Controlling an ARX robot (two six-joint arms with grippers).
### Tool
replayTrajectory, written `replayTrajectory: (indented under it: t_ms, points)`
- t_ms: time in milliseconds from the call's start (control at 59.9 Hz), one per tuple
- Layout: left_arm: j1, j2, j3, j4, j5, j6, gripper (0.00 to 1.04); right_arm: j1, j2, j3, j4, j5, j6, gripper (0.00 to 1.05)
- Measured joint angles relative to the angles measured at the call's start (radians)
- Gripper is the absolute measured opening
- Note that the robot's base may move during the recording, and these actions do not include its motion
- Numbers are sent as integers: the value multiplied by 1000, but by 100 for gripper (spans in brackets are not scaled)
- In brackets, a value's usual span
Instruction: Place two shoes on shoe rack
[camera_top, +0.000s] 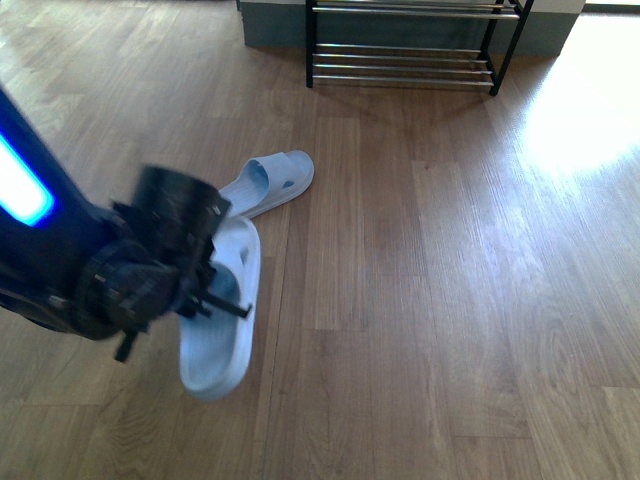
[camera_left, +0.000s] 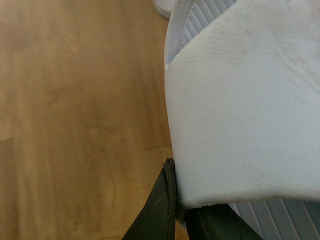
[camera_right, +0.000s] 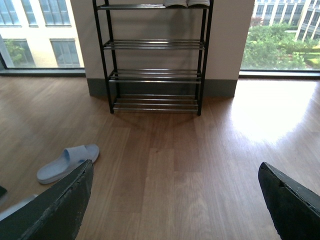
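1. The left gripper (camera_top: 215, 292) is clamped on the near slide (camera_top: 222, 330), the pale blue one. In the left wrist view its dark fingers (camera_left: 162, 210) pinch the edge of the strap (camera_left: 240, 110).
2. The held slide sits low and left in the front view, tipped up on its side edge. I can't tell whether its heel touches the floor (camera_top: 450, 300) or hangs just clear of it.
3. The second slide (camera_top: 270, 183) lies flat on the floor just beyond the held one.
4. The shoe rack (camera_top: 405, 60) stands against the far wall, well apart from both slides. I see no shoe on its lower tiers. Something pale sits on the top tier (camera_right: 186, 2), cropped too far to identify.
5. The right gripper (camera_right: 175, 167) is spread wide with nothing in it, facing the rack.
6. My read is that this is the pick-up of the first slide. The carry to the rack is not yet done.
7. Next I need to lift it fully clear, carry it forward to a tier and set the sole flat across several bars. Held only by the strap edge, the slide may swing or slip, so I should go slowly. The bars are thin, so I must avoid dropping the toe between them.
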Motion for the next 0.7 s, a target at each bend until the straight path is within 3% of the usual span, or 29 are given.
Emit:
replayTrajectory:
  t_ms: [217, 284, 368, 501, 551, 702]
  points:
    - [129, -629, -443, -9, -90, 73, 2, 0, 0, 0, 0, 0, 0, 96]
    - [138, -895, -582, -158, -97, 42, 2, 0, 0, 0, 0, 0, 0, 96]
    - [99, -1307, -717, -460, -134, 5, 2, 0, 0, 0, 0, 0, 0, 96]
    - [98, -1873, -818, -831, -160, -45, 2, 0, 0, 0, 0, 0, 0, 96]
    - [109, -1996, -840, -847, -190, -30, 2, 0, 0, 0, 0, 0, 0, 96]
    - [152, -2141, -845, -826, -154, 13, 2, 0, 0, 0, 0, 0, 0, 96]
